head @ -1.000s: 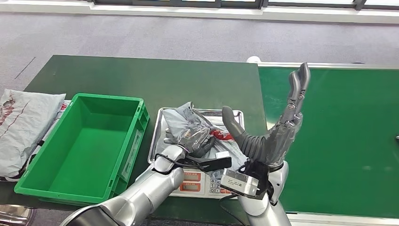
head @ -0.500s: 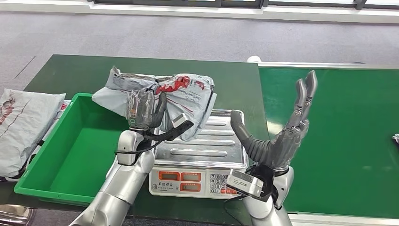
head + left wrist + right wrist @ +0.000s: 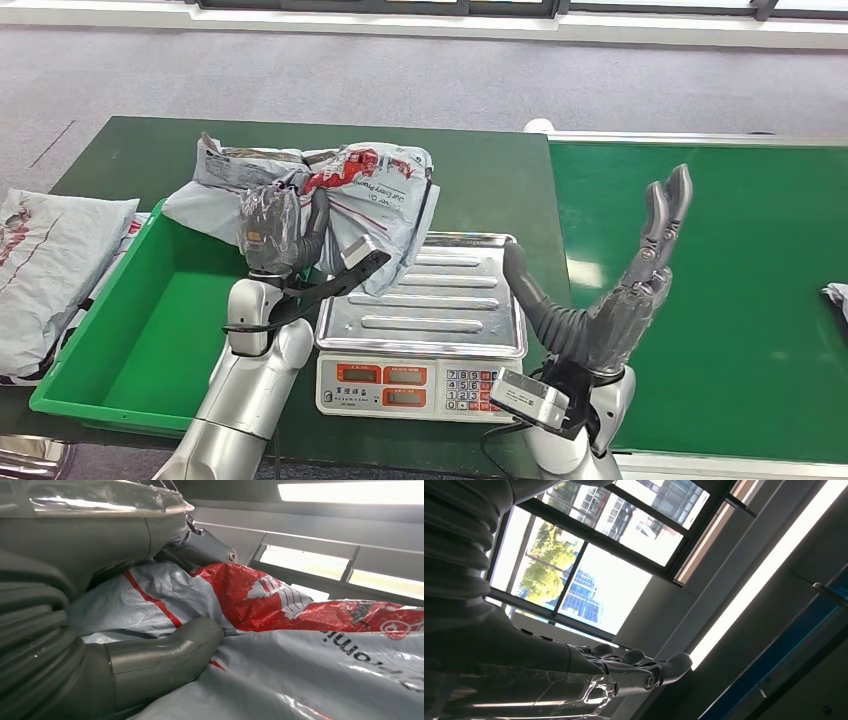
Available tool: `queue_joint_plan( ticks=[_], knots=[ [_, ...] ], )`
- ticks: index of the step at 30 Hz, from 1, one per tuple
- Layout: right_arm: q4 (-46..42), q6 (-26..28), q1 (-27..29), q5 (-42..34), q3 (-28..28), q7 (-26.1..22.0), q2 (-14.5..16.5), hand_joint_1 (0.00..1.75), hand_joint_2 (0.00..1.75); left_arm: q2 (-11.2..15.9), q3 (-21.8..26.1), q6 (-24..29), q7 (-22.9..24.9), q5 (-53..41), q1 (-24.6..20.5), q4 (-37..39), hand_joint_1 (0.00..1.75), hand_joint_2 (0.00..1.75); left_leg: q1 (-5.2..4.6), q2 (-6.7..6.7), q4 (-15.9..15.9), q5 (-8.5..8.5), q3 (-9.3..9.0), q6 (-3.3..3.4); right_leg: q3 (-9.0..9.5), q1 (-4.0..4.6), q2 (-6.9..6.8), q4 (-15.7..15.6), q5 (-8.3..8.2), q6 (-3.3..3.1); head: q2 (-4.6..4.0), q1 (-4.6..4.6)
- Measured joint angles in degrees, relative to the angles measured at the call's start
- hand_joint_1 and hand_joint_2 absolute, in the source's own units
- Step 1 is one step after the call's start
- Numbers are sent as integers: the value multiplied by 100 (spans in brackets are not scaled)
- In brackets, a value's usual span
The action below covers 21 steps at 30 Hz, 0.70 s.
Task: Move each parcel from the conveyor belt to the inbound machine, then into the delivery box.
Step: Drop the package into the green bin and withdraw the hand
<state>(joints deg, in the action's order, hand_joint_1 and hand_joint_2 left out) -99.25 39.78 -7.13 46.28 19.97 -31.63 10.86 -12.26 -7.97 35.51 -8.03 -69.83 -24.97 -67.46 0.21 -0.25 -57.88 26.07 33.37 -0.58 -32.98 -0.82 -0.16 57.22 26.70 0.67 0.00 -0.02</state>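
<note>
Step in hand: second leg of the task, judged; parcel (image 3: 330,195) off the inbound machine (image 3: 420,325) and headed for the delivery box (image 3: 120,385).
Left hand (image 3: 283,232): clamped on the grey and red parcel, thumb pressed into the film in the left wrist view (image 3: 165,655); raised above the worktop (image 3: 330,150).
Parcel position: held in the air, crumpled, partly over the far right corner of the green box and partly over the left edge of the scale's steel tray; touching neither, as far as can be told.
Right hand (image 3: 625,290): empty, fingers spread and pointing up, beside the scale at the edge of the conveyor belt (image 3: 720,230).
Next move calls for: carrying the parcel further left until fully over the box, lowering, then releasing; bag soft and floppy, so likely to sag and catch the box rim if let go too early.
Parcels counted: four in sight; one held, two stacked on the worktop left of the box (image 3: 50,270), one showing as a grey corner at the far right of the belt (image 3: 836,297).
Boxes: one, green, nothing inside.
Scales: one, tray bare.
</note>
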Motion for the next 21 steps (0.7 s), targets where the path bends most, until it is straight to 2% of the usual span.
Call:
queue_joint_plan(
  ticks=[7,15,21],
  knots=[
    [-102,1,87,93,-8,47,0,0,175,65,334,158,335,-75,53,-35,175,175,1,1,0,0,0,0,-1,0,2,0,0,0,0,0],
    [-131,1,140,168,-33,37,47,0,175,107,984,173,357,-34,200,-13,175,175,1,1,0,0,0,0,-1,0,1,0,0,-1,0,0],
    [-160,1,139,211,-44,79,90,0,175,116,1193,175,357,-28,202,79,175,175,1,1,0,0,0,0,-1,0,1,0,0,0,0,0]
  ],
)
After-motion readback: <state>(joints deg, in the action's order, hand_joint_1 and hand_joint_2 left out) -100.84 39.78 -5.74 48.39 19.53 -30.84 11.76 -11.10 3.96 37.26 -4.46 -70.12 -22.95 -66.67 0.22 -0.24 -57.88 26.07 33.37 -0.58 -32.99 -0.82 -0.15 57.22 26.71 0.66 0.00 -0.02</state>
